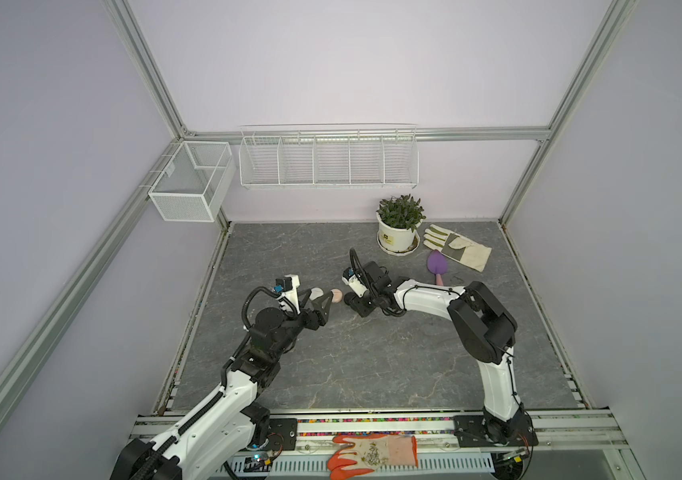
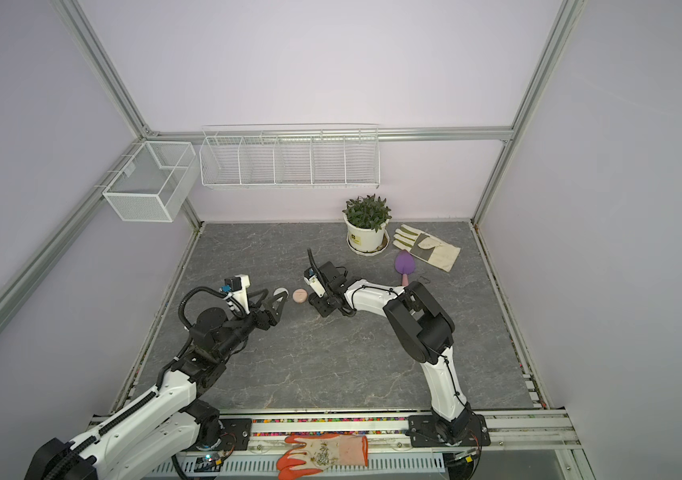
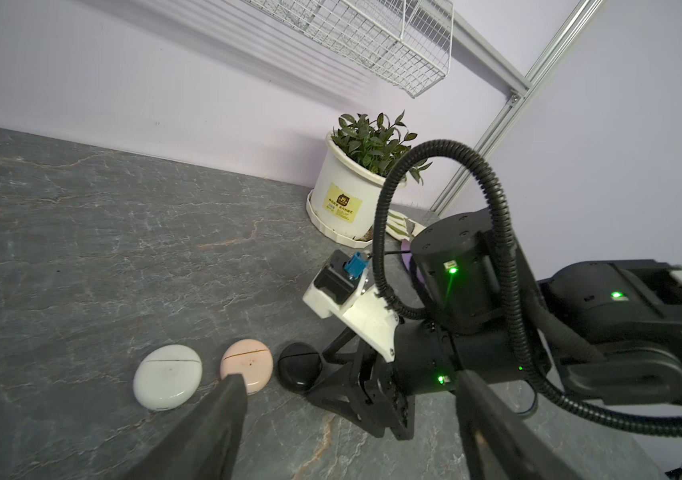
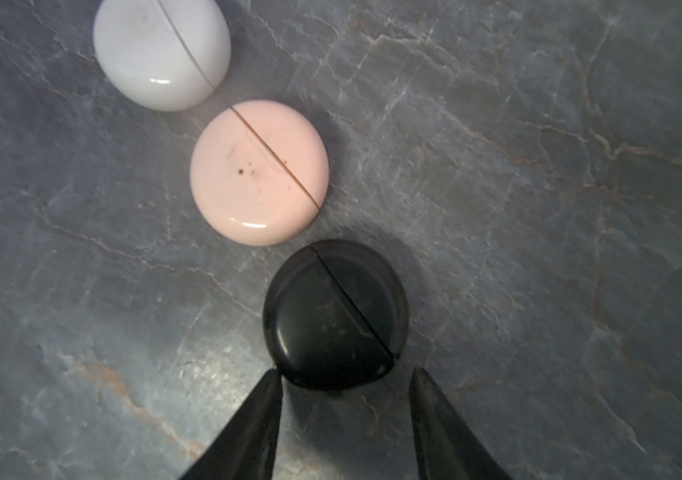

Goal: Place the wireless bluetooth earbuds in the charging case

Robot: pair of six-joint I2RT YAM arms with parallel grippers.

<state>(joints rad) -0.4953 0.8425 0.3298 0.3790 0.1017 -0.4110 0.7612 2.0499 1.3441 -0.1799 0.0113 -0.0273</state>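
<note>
Grey counter (image 1: 372, 365); left hand (image 3: 347, 378) wide, empty, at pink case (image 4: 258, 172); right hand (image 4: 345, 373) partly open, empty, tips flanking right edge of black case (image 4: 335, 316); plant pot (image 1: 397, 239) at back, just right of centre; white case (image 4: 160, 54), pink case, black case in row left to right, mid-counter, apart, lids shut; earbuds: cannot tell where.

The surface (image 4: 538, 208) looks like grey veined stone, mostly matt with a soft sheen. Three cases are smooth, glossy plastic: the white case (image 4: 160, 50), the pink case (image 4: 256, 174), flecked with dark specks, and the black case (image 4: 331, 316), which shines less. The right hand (image 4: 346, 371) has matt black plastic fingers (image 4: 248, 424). In both top views, at upper middle, the wire rack (image 1: 328, 183) is white-coated metal, and right of centre the glove (image 1: 468, 251) is pale cloth.
</note>
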